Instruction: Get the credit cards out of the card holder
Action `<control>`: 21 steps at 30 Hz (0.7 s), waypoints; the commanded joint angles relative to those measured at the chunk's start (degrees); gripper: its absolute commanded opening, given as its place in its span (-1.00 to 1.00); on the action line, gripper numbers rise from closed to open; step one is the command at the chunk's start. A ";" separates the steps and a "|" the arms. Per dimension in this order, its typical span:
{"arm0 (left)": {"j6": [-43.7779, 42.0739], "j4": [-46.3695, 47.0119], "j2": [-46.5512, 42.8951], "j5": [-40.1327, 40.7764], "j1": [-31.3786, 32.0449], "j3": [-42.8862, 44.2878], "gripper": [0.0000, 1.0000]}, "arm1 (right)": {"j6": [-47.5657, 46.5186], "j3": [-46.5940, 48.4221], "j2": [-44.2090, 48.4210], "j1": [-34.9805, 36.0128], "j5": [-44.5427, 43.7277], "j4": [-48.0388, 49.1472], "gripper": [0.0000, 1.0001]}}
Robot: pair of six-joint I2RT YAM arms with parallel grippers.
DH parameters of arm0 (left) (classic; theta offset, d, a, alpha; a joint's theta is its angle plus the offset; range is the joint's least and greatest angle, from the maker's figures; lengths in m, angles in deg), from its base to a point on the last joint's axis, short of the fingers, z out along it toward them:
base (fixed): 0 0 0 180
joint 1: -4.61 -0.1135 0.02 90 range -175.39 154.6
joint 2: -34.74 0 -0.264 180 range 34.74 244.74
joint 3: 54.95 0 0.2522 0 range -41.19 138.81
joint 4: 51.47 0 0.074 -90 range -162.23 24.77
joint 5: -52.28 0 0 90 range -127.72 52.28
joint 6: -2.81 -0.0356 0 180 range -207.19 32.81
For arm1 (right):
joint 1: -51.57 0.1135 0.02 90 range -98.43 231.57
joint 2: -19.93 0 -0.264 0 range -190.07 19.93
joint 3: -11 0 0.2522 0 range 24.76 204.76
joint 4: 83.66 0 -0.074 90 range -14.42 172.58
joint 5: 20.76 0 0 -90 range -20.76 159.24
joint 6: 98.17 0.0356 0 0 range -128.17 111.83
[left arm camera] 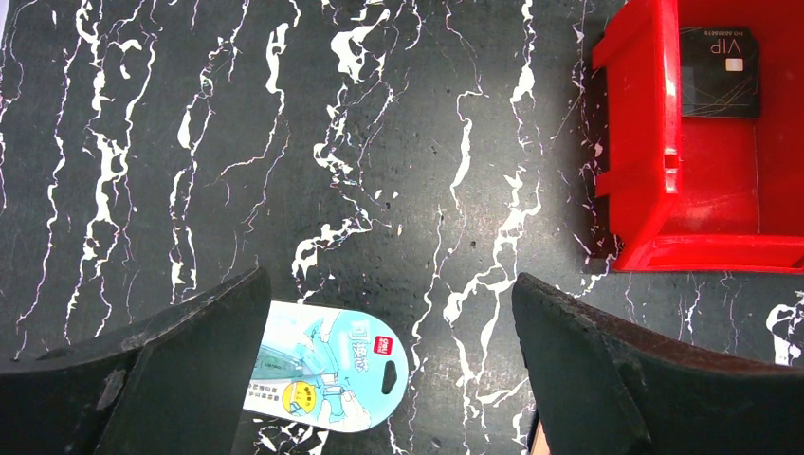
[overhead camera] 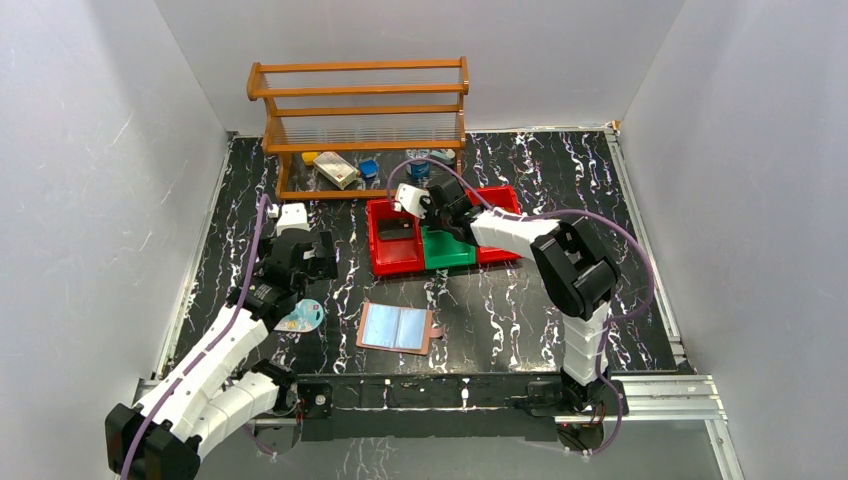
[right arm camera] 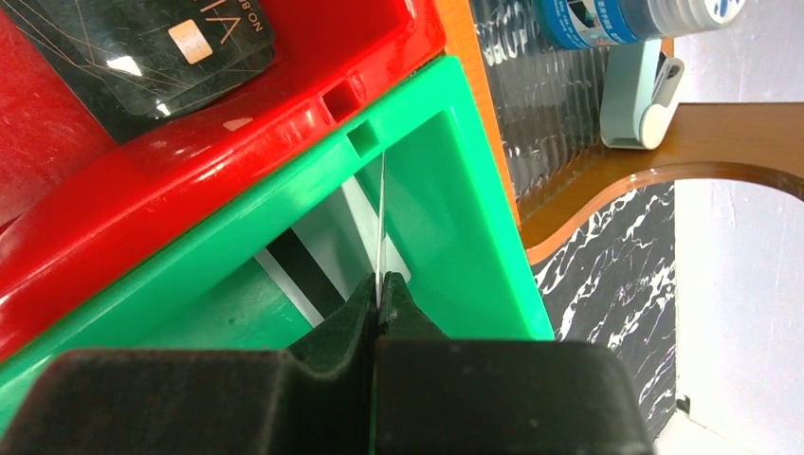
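Note:
The card holder [overhead camera: 397, 327] lies open on the table near the front edge, its pale bluish inner pockets facing up. My right gripper [right arm camera: 380, 289] is shut on a thin credit card [right arm camera: 381, 218], seen edge-on and held upright over the green bin [right arm camera: 474, 218]. Another card [right arm camera: 308, 256] with a black stripe lies inside that bin. A black VIP card [left arm camera: 719, 71] lies in the left red bin [left arm camera: 645, 142]. My left gripper [left arm camera: 391, 351] is open above the table, left of the card holder, with nothing between its fingers.
A pale blue printed package card [left arm camera: 327, 365] with a hang hole lies on the table under my left finger. A wooden rack [overhead camera: 360, 110] stands at the back with small items on its lowest shelf. The green bin [overhead camera: 447, 250] sits between two red bins [overhead camera: 395, 262].

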 commanded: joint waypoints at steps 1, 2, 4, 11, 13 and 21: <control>-0.46 0.53 -0.16 1.59 -0.42 -0.05 0.97 | -2.83 2.46 -1.90 -0.14 -0.07 2.13 -0.90; -0.46 0.60 -0.10 1.53 -0.41 -0.07 0.97 | -3.27 2.48 -2.24 -0.17 -0.02 2.10 -0.89; -0.46 0.61 0.13 1.52 -0.42 -0.02 0.97 | -4.02 2.55 -3.03 -0.14 -0.42 1.85 -0.87; -0.46 0.68 0.26 1.61 -0.44 -0.05 0.97 | -3.67 2.26 -0.71 -0.18 0.97 -0.46 -0.38; -0.54 0.70 0.39 1.40 -0.43 -0.05 0.97 | -3.58 1.99 0.27 -0.18 2.26 -1.42 -0.26; -0.68 0.84 0.70 0.91 -0.42 -0.05 0.97 | -0.95 1.44 2.14 -0.15 7.24 -3.81 -0.03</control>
